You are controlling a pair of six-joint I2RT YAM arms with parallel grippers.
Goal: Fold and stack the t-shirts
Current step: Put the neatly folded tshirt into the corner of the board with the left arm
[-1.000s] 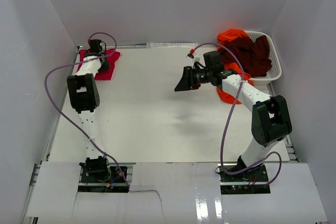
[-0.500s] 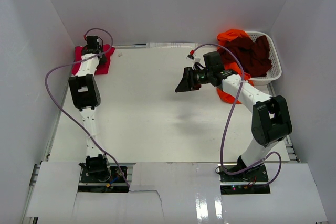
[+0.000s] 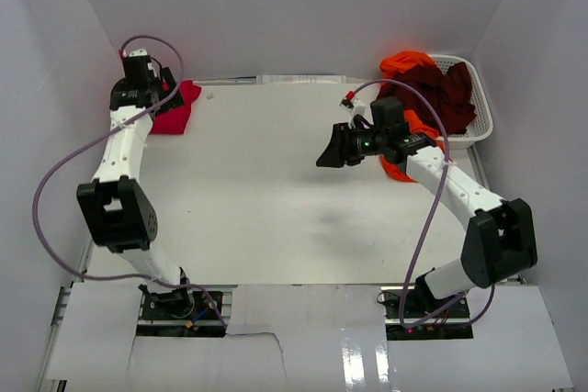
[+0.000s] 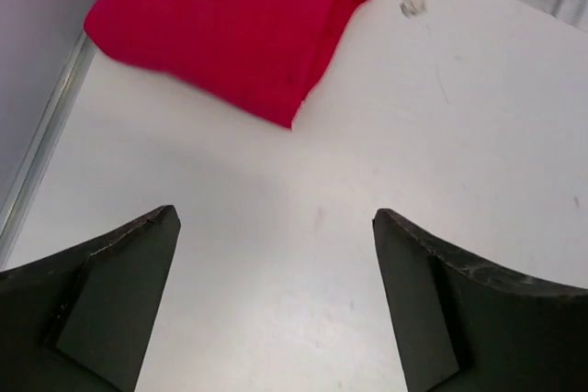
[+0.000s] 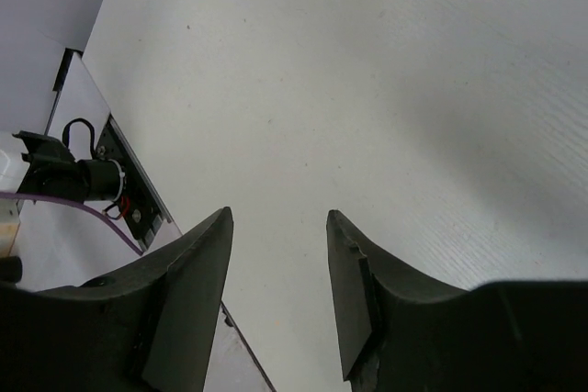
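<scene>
A folded crimson-red t-shirt [image 3: 175, 106] [image 4: 230, 25] lies flat at the table's far left corner. My left gripper [image 3: 140, 89] [image 4: 276, 218] hangs above and just short of it, open wide, with only bare table between its fingers [image 4: 119, 291]. The dark maroon t-shirt [image 3: 439, 89] is heaped in the white mesh basket [image 3: 478, 121] at the far right. The orange t-shirt [image 3: 404, 63] is bunched behind it and spills over the basket's front [image 3: 395, 168]. My right gripper [image 3: 331, 151] [image 5: 278, 218] hovers over mid-table, pointing left, open and holding nothing.
White walls close in the table on the left, back and right. A metal rail [image 4: 41, 149] runs along the left edge beside the red shirt. The left arm's base and purple cable [image 5: 83, 176] show at the near edge.
My left gripper has opened wide, let go of the red t-shirt and risen back from it. The shirt now lies at the far left corner. The right arm has shifted slightly to the right.
</scene>
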